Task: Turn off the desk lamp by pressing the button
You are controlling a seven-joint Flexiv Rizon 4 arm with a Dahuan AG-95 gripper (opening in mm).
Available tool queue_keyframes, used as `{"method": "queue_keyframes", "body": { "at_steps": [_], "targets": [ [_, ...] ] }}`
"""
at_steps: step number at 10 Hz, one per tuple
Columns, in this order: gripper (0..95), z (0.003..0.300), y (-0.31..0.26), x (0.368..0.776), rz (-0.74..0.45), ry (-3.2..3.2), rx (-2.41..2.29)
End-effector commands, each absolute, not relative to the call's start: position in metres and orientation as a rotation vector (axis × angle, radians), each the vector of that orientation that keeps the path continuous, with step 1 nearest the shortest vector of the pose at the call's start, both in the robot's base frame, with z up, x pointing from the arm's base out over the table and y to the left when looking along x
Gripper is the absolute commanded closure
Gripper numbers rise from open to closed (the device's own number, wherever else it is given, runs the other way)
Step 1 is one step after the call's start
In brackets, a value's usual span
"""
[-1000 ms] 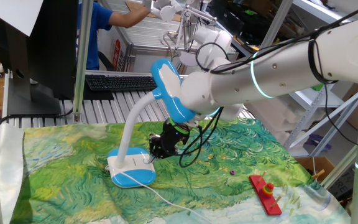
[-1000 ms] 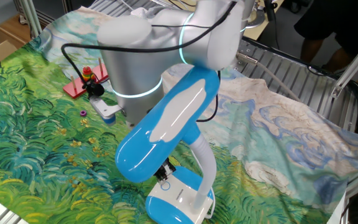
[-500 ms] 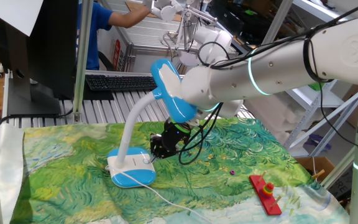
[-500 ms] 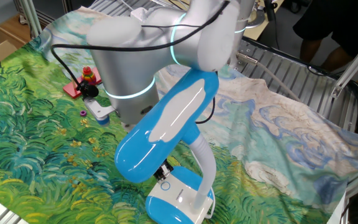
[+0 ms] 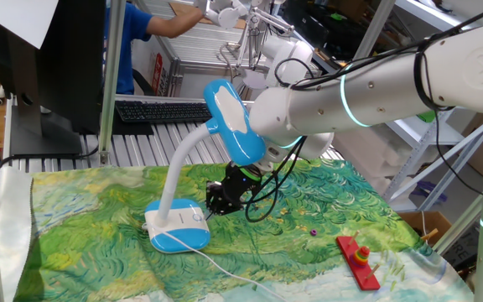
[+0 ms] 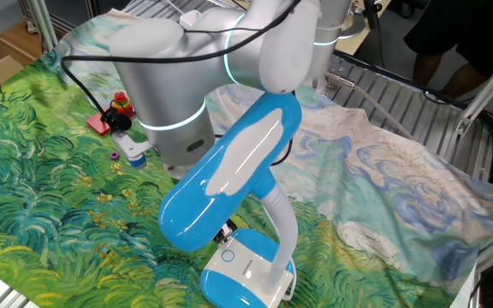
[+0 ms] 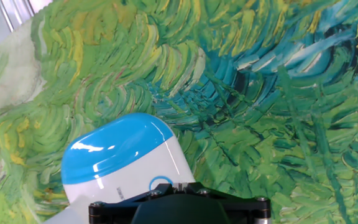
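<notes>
The desk lamp stands on the painted cloth, with its blue and white base (image 5: 177, 228), white gooseneck (image 5: 183, 158) and blue head (image 5: 233, 126). In the other fixed view the head (image 6: 229, 171) hides most of the gripper (image 6: 224, 234), which sits just above the base (image 6: 251, 272). The button (image 7: 158, 184) is a small mark inside a blue ring on the base's white top (image 7: 120, 163). My gripper (image 7: 179, 185) hangs right beside that ring, its two grey fingertips together with no gap. In one fixed view the gripper (image 5: 211, 206) is at the base's right edge.
A red toy block (image 5: 359, 258) lies on the cloth at the front right, and shows in the other fixed view (image 6: 109, 115) behind the arm. A white cable (image 5: 225, 273) runs from the base toward the front. A keyboard (image 5: 162, 110) sits behind the table.
The arm's elbow has swung sideways and the gripper has hardly moved beside the lamp base. The lamp has not moved.
</notes>
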State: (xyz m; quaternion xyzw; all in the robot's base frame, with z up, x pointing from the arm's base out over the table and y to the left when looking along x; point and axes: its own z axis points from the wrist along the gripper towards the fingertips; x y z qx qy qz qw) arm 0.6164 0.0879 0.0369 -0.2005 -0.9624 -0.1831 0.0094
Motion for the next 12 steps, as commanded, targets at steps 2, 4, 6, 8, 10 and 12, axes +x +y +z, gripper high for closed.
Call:
{"method": "queue_keyframes", "body": {
  "at_steps": [2, 4, 6, 8, 10, 12],
  "targets": [
    [95.0, 0.0400, 0.0872, 0.6121, -0.575, -3.001, -0.628],
    [95.0, 0.0412, 0.0878, 0.6100, -0.575, -3.000, -0.629],
    [95.0, 0.0423, 0.0862, 0.6070, -0.579, -3.000, -0.627],
    [95.0, 0.0427, 0.0847, 0.6054, -0.583, -2.999, -0.624],
    [95.0, 0.0426, 0.0847, 0.6058, -0.582, -3.001, -0.622],
    [95.0, 0.0423, 0.0850, 0.6065, -0.581, -3.004, -0.621]
  ]
}}
